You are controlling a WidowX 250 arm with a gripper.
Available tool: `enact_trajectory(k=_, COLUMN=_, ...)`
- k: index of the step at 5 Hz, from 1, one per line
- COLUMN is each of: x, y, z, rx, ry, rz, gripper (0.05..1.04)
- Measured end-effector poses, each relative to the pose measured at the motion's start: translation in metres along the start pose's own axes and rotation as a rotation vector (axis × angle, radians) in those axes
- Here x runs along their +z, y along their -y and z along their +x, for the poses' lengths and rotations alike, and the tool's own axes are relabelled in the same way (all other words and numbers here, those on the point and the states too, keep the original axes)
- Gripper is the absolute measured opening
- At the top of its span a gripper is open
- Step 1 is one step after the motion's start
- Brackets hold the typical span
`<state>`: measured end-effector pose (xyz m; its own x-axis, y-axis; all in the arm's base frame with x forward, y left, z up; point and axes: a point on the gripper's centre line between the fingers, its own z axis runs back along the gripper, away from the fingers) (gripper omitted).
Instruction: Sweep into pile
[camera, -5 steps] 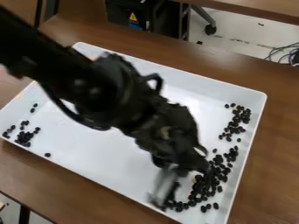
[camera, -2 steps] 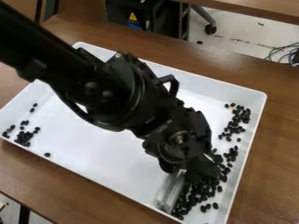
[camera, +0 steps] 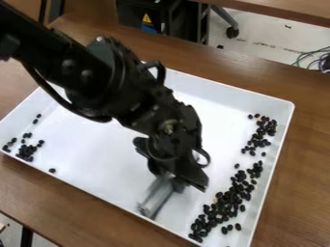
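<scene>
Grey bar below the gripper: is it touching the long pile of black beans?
Apart; the camera view shows bare white tray between the grey bar and pile.

A yellow warning triangle is on the black box at the top, just above what looks like a blue label, its print too small to read.
</scene>
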<state>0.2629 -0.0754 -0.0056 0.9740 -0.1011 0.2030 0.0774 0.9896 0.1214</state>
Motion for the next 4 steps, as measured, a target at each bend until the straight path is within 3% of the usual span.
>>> enact_trajectory(k=1, x=-0.002, y=-0.013, z=0.014, rx=-0.022, ry=0.014, rz=0.006, gripper=0.363)
enact_trajectory(k=3, x=-0.018, y=0.0, z=0.047, rx=-0.066, ry=0.036, rz=-0.084, gripper=0.363)
enact_trajectory(k=4, x=-0.021, y=0.004, z=0.046, rx=-0.078, ry=0.018, rz=-0.129, gripper=0.42)
